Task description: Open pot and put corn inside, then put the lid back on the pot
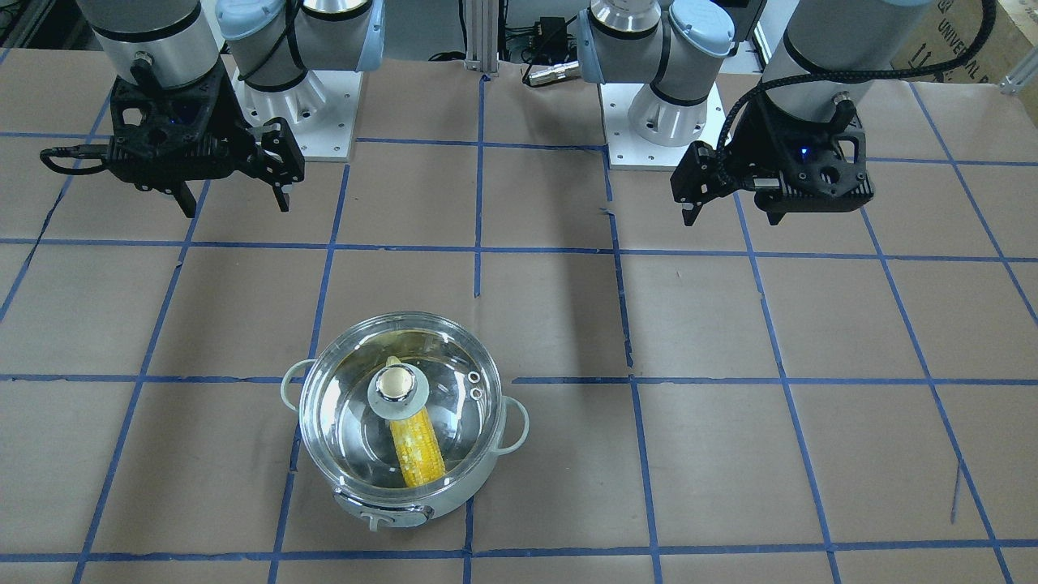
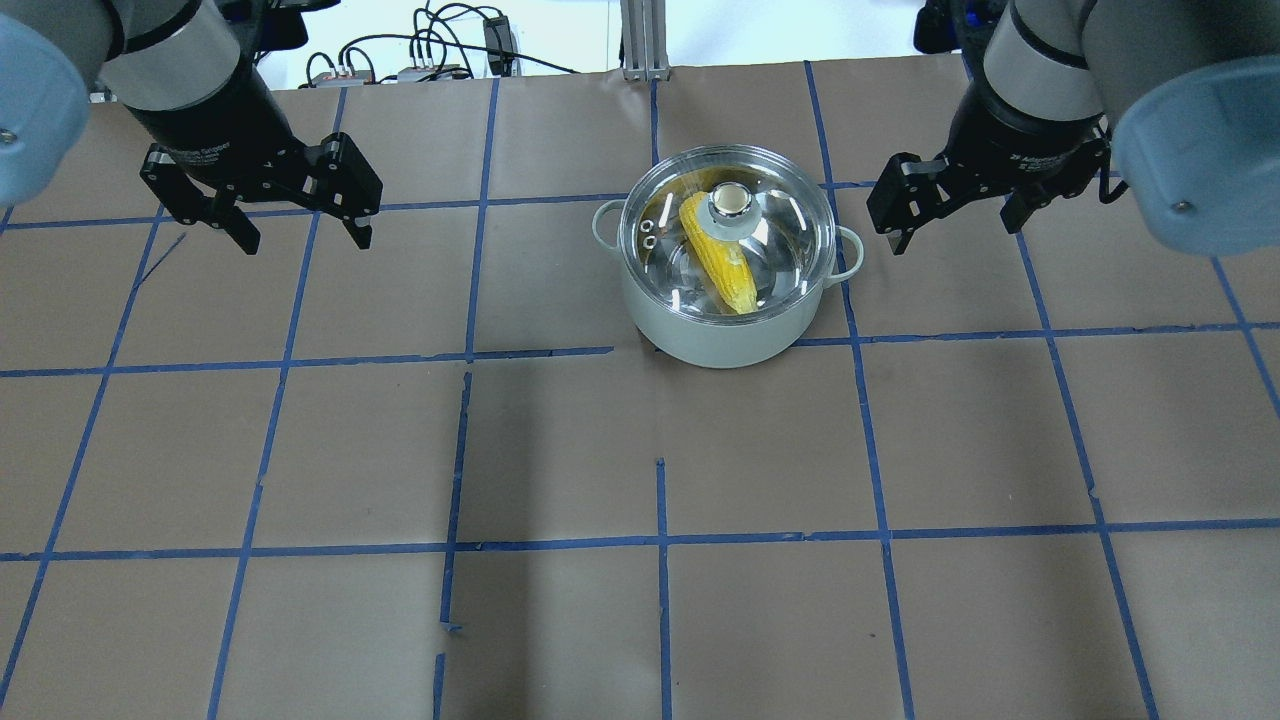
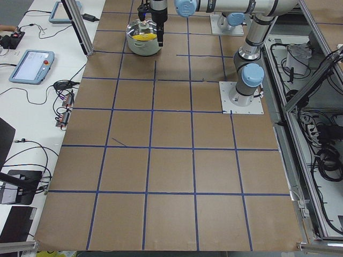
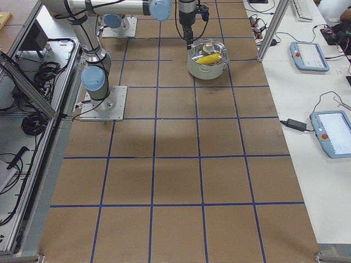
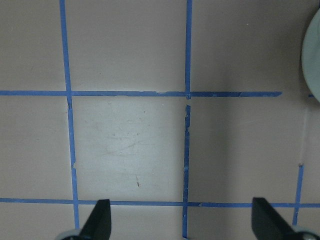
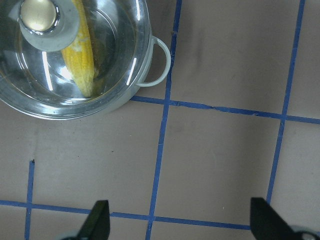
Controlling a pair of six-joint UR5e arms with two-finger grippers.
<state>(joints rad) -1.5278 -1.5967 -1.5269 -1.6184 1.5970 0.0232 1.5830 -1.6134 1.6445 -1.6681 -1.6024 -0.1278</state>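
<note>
Now corn (image 2: 725, 270) inside pot (image 2: 700, 340), lid (image 2: 790, 220) seated on top, left hand (image 2: 305, 238) and right hand (image 2: 950, 228) spread wide, empty.

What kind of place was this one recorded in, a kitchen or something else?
Most likely a robotics lab workcell, not a kitchen: the table is papered brown with a blue tape grid, two arms are bolted to base plates on it, and teach pendants lie on the side benches.

Robotics lab. Under the left gripper (image 2: 303, 240) and right gripper (image 2: 955, 225): table (image 2: 560, 450) papered brown, gridded in blue tape (image 2: 660, 540). Behind them, arm bases bolted to a mounting plate (image 4: 112, 107). Beyond them, aluminium framing (image 4: 269, 27), teach pendants (image 4: 310, 55) and loose cables (image 4: 290, 123) on a white bench (image 4: 329, 181).
</note>
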